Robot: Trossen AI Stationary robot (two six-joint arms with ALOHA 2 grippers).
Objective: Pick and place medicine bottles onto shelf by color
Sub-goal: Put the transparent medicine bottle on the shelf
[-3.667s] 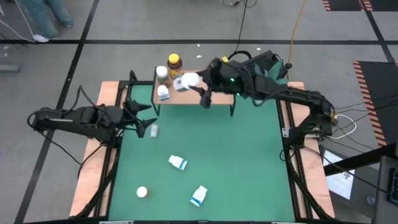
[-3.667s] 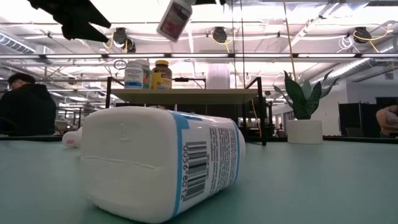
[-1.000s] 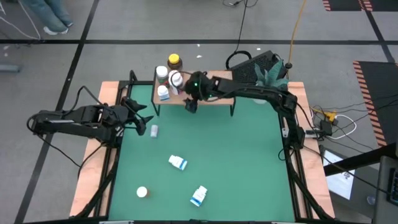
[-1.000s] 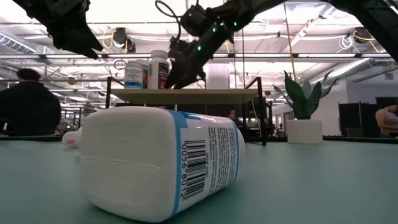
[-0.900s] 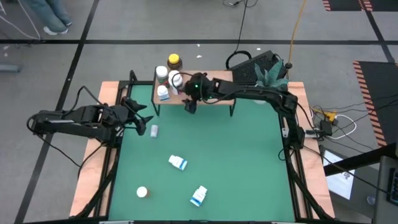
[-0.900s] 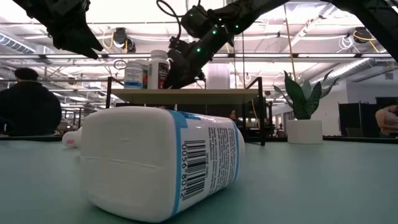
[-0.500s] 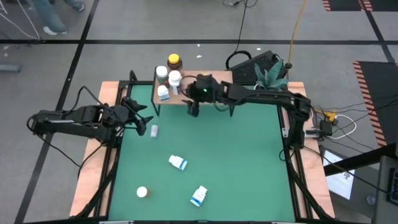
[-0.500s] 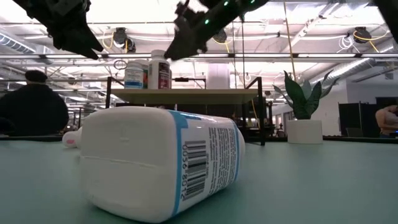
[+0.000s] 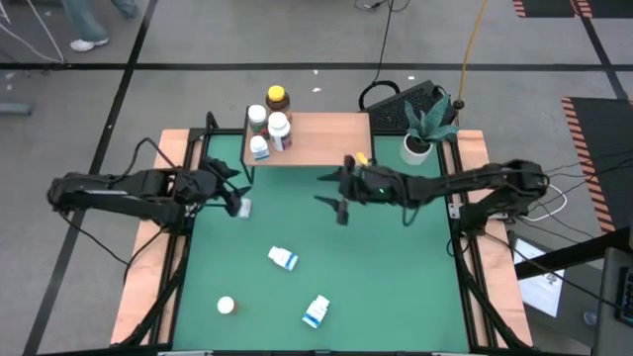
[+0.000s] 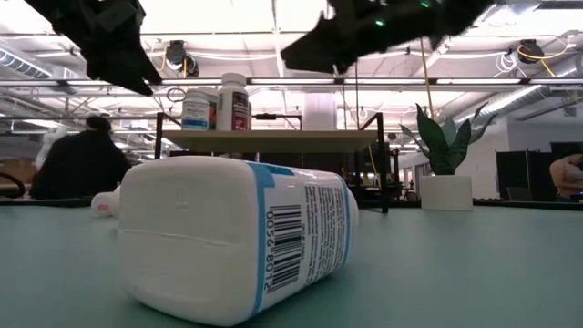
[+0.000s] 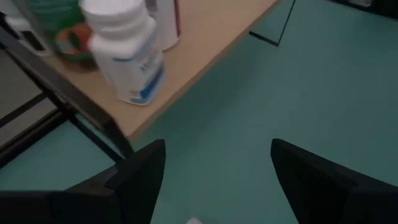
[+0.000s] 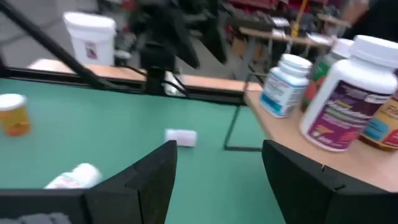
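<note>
With four medicine bottles (image 9: 269,125) standing at the shelf's (image 9: 326,140) nine o'clock end, the right claw (image 9: 336,192), spread and empty, must next descend on a desk (image 9: 396,277) bottle (image 9: 283,258) at seven o'clock, while the left claw (image 9: 233,191), spread, hovers over a small bottle (image 9: 244,207).

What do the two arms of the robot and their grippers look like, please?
Both arms are black or very dark, built of slim jointed segments with thin black cables looped along them. The left gripper and the right gripper each end in two flat, dark, tapering fingers. Small green lights glow near the right arm's wrist in the high view. No lettering is readable on them.
</note>
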